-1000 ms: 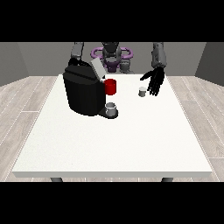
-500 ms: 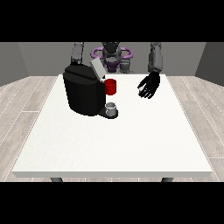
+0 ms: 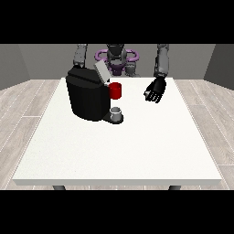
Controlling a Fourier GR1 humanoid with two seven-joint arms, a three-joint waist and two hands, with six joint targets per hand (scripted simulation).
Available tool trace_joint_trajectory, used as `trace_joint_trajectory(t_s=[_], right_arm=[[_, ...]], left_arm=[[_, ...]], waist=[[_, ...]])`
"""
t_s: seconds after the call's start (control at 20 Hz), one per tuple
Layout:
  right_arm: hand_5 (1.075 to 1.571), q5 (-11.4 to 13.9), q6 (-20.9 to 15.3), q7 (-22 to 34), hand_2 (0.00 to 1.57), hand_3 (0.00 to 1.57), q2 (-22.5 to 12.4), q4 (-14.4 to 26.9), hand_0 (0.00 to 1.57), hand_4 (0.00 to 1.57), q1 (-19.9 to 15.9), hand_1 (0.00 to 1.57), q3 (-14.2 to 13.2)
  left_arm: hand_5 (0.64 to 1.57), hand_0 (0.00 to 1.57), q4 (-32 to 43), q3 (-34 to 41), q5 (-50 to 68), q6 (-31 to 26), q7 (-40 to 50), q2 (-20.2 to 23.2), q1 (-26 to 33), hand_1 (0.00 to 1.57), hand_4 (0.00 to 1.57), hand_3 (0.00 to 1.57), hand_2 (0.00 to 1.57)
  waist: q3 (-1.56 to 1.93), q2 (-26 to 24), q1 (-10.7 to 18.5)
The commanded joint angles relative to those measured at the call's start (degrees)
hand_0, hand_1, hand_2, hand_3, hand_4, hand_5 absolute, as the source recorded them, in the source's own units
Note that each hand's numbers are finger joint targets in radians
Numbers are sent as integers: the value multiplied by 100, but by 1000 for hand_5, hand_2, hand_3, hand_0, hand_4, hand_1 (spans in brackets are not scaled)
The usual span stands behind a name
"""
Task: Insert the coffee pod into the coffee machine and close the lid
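White table [image 3: 137, 151], coffee machine [image 3: 89, 96] lid up, hand at view's right [image 3: 155, 90] curled round pod.

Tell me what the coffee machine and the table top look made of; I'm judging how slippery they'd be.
The coffee machine looks like matte black plastic: dark, even, almost no shine. Its raised lid looks light grey, maybe plastic or metal. The table top looks like a smooth white laminate, flat and uniform; the material stays uncertain.
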Motion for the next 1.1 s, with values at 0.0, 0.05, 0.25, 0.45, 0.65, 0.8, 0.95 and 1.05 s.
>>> trace_joint_trajectory(t_s=[0.0, 0.05, 0.25, 0.45, 0.65, 0.8, 0.95, 1.05], right_arm=[[1571, -93, 52, -270, 0, 0, 17, 209, 0, 0, 109, 0, -86], [1571, -45, 12, -48, 0, 0, -88, 276, 0, 0, -60, 0, -174], [1571, -110, 76, -195, 0, 0, -99, 423, 0, 0, -139, 0, -219], [1571, 258, -369, -102, 0, 0, -39, 718, 0, 0, 120, 0, -171], [1571, 299, -416, 255, 0, 0, -211, 697, 0, 0, 36, 0, -286], [1571, 355, -445, -27, 0, 0, -48, 872, 0, 0, 188, 0, -161], [1571, 527, -507, 190, 0, 0, 2, 800, 0, 0, 219, 0, 5], [1571, 274, -240, -141, 0, 0, -243, 1155, 0, 0, -17, 0, -307]], left_arm=[[1571, 748, 367, -7, -226, -375, -2, 173, -184, 748, 373, 809, 941], [1571, 789, 402, -172, -466, -51, 253, -202, -114, 789, 392, 845, 960], [1571, 870, 772, 41, -499, -174, -58, -197, -453, 870, 413, 921, 1021], [1571, 1149, 538, -29, -592, -341, -209, -278, -402, 1149, 466, 1162, 1257], [1571, 1420, 406, 296, 4, -518, -688, -474, -344, 1420, 494, 1332, 1402], [1571, 1449, 391, 470, 118, -919, -576, -447, -688, 1449, 517, 1357, 1434], [1571, 1413, 374, 495, 99, -1282, -292, -490, -900, 1413, 515, 1314, 1400], [1571, 1375, 125, 458, 77, -1605, -47, -520, -1162, 1375, 490, 1327, 1381]], waist=[[-4, -76, 0], [-5, -109, 43], [-5, -20, 37], [-5, -433, 233], [-7, -636, 412], [-5, -652, 292], [-5, -882, 190], [-3, -842, 365]])
